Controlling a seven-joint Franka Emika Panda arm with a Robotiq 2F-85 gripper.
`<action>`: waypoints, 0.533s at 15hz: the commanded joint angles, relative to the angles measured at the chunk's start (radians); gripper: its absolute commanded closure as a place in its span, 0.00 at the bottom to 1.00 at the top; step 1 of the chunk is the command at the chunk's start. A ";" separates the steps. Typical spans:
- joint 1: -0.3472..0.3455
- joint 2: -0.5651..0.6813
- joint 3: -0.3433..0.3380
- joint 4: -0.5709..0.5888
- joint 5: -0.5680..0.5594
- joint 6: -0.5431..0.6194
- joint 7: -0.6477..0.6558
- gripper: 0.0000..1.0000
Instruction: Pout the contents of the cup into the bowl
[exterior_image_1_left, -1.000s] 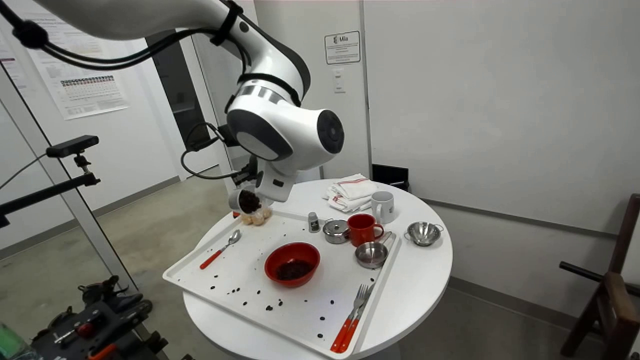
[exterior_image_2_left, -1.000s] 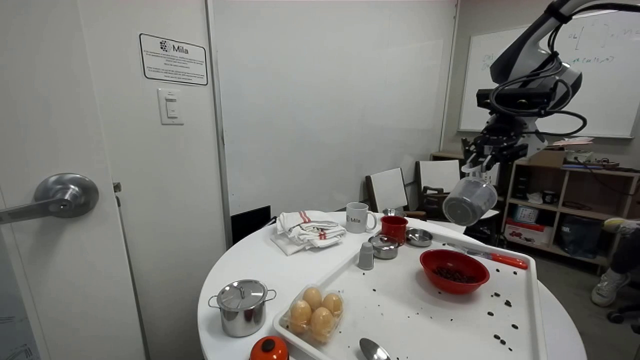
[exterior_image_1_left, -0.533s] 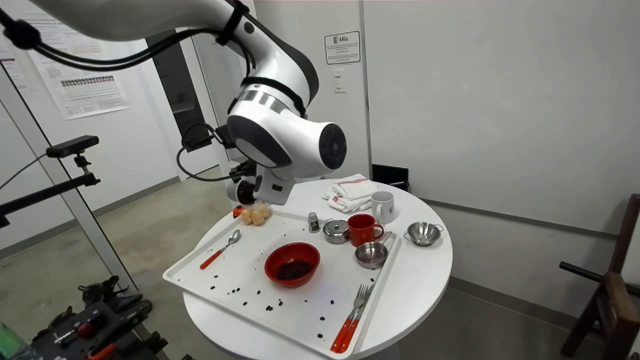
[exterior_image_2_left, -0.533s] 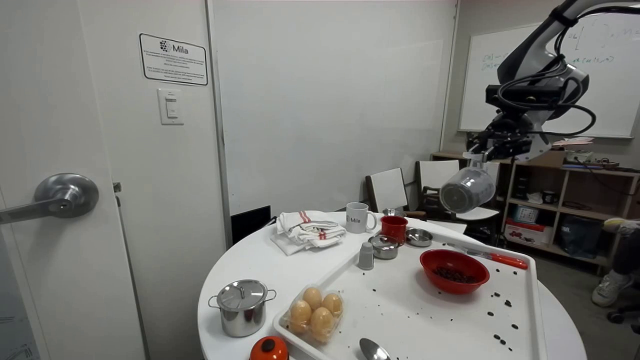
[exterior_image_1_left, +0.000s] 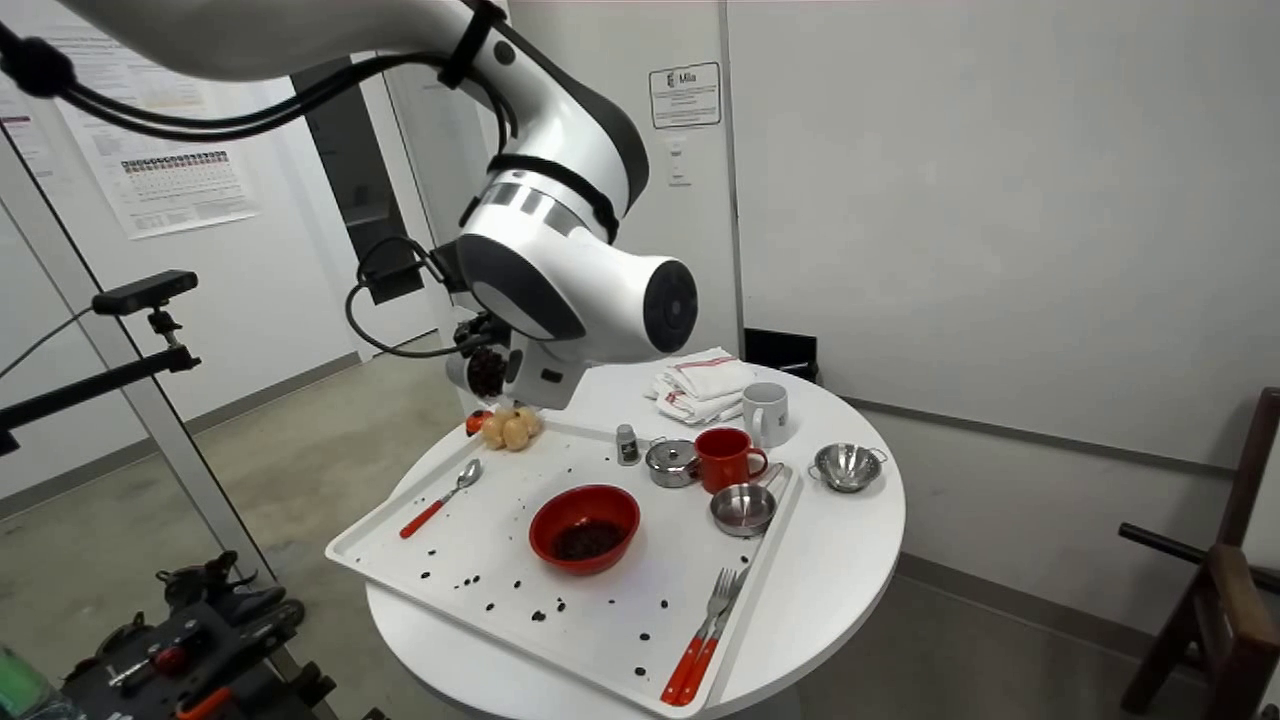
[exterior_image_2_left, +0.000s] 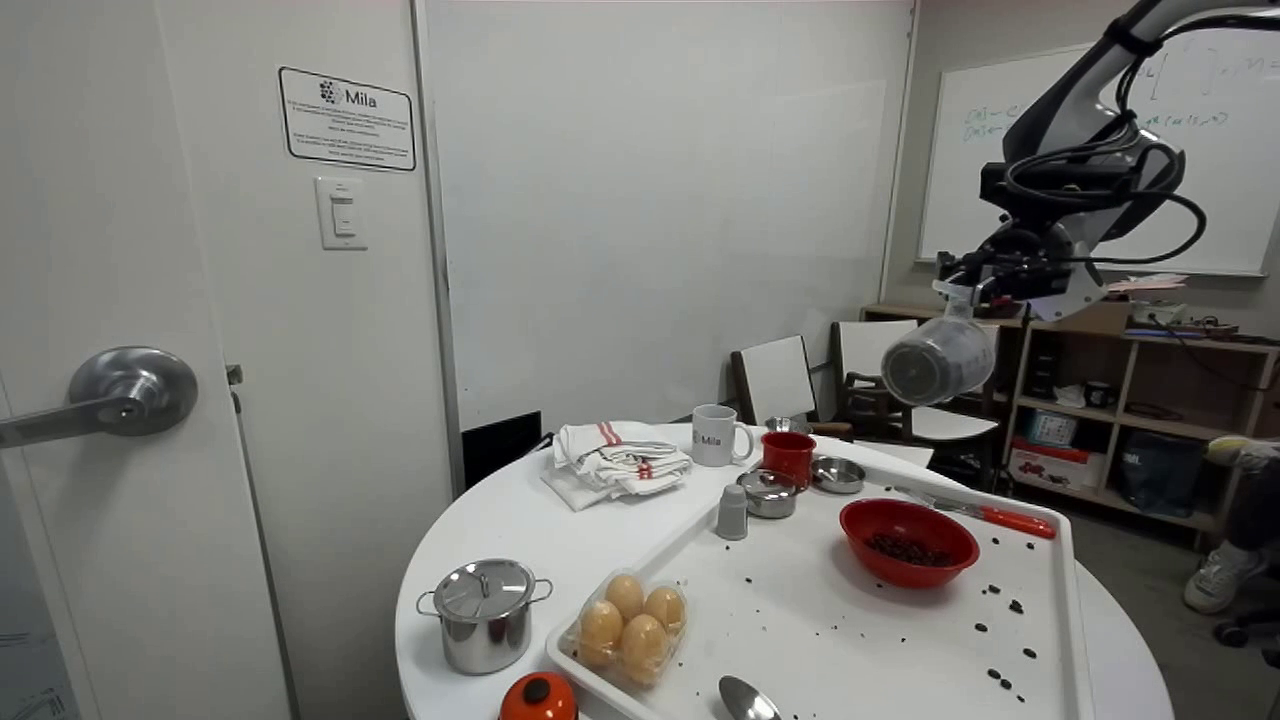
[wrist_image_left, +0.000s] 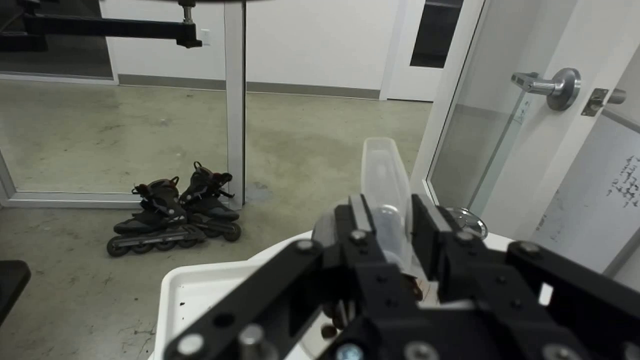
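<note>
Room lies between spoon (exterior_image_1_left: 436, 507) and bowl (exterior_image_1_left: 580, 507); the red mug (exterior_image_1_left: 722, 466) crowds the small pot (exterior_image_1_left: 671, 464).

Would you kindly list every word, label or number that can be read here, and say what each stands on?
"Mila": on the wall sign; its finer lines are too small.
"Mila": on the light-coloured mug.
Too small or blurred to read: handwriting on the whiteboard and on the board at right in the wrist view; print on the poster; lettering on the dark bag; marking on the small grey container.
</note>
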 joint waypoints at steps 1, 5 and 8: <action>-0.009 -0.005 -0.013 -0.011 0.035 -0.056 -0.017 0.89; -0.013 -0.002 -0.021 -0.011 0.046 -0.089 -0.017 0.89; -0.014 0.000 -0.025 -0.011 0.048 -0.110 -0.017 0.89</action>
